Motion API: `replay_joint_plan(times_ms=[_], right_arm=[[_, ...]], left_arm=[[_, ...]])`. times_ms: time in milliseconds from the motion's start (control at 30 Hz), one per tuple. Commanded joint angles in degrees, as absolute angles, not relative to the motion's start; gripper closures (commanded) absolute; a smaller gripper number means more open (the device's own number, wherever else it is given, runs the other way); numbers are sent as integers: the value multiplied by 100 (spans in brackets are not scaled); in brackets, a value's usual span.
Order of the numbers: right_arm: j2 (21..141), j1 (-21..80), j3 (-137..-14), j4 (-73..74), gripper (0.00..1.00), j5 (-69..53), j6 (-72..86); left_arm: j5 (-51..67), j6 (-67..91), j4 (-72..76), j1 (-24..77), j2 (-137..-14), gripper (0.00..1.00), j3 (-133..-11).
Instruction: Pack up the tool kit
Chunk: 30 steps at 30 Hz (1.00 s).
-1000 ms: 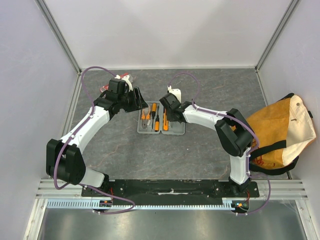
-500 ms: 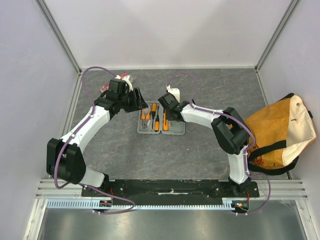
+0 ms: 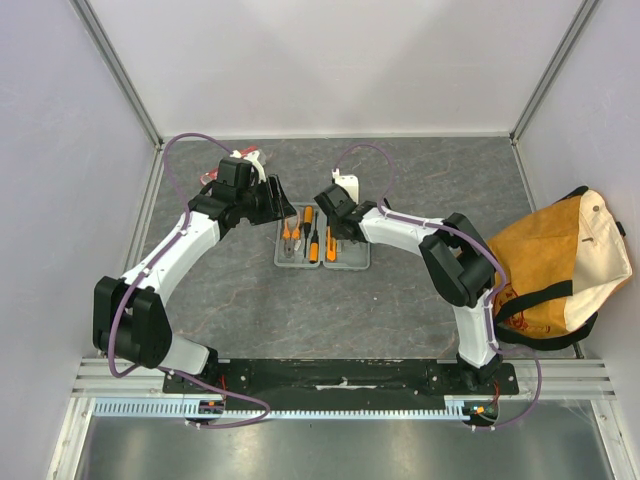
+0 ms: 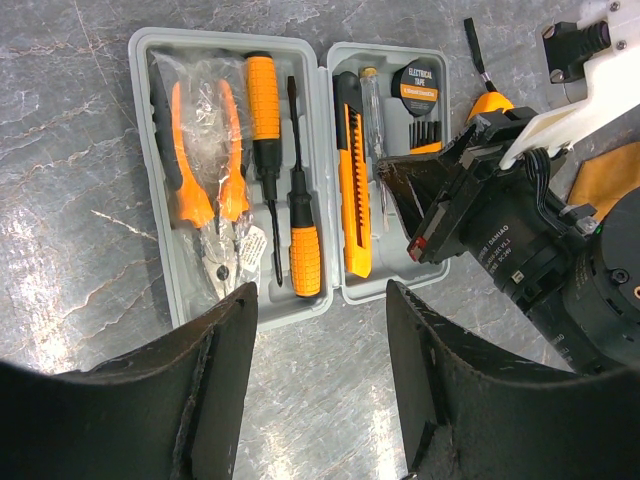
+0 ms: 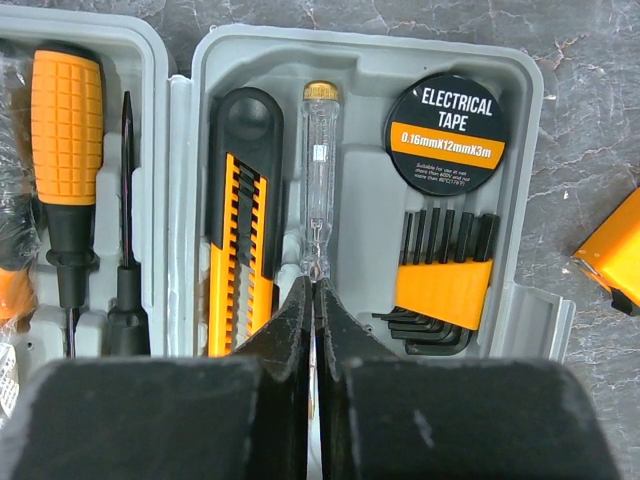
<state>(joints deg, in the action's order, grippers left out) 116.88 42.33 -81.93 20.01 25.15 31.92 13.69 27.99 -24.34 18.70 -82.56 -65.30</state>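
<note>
One tester pen seems in hand: your right claw pressed together at its tip; left claw spread. Next, probably seat it flat.

A dark grey, marble-veined table lies under the fingers. Beyond them stands a plain pale wall, with the same to either side, joined by aluminium corner posts. The light is soft and even.

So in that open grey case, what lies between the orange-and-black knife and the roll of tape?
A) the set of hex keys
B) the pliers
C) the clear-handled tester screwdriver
C: the clear tester lies alongside the knife, with the tape roll on its other side.
</note>
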Motion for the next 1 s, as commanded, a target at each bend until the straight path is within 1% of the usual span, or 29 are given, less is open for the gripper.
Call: replay_joint_plan(times_ms=[0,433,600,733,800,900,967], right_arm=[[11839,4263,-7981,1977,99,2329,3401],[12208,4210,-7190,1855,100,1854,3788],[12050,4166,-7461,1889,100,1968,3788],[11839,4096,-8146,2153,100,2161,3604],[11717,4026,-8524,2276,94,2276,3507],[11409,3903,-8806,2320,82,2312,3323],[11094,3824,-8807,2189,70,2303,3034]], left_arm=[[1459,2593,-2435,1846,-8244,40,-6697],[1512,2602,-2426,1846,-8271,40,-6688],[1529,2619,-2417,1854,-8279,40,-6688],[1512,2637,-2426,1854,-8253,40,-6697],[1503,2645,-2426,1854,-8200,39,-6706],[1442,2654,-2435,1854,-8113,38,-6715],[1406,2672,-2443,1854,-8043,37,-6724]])
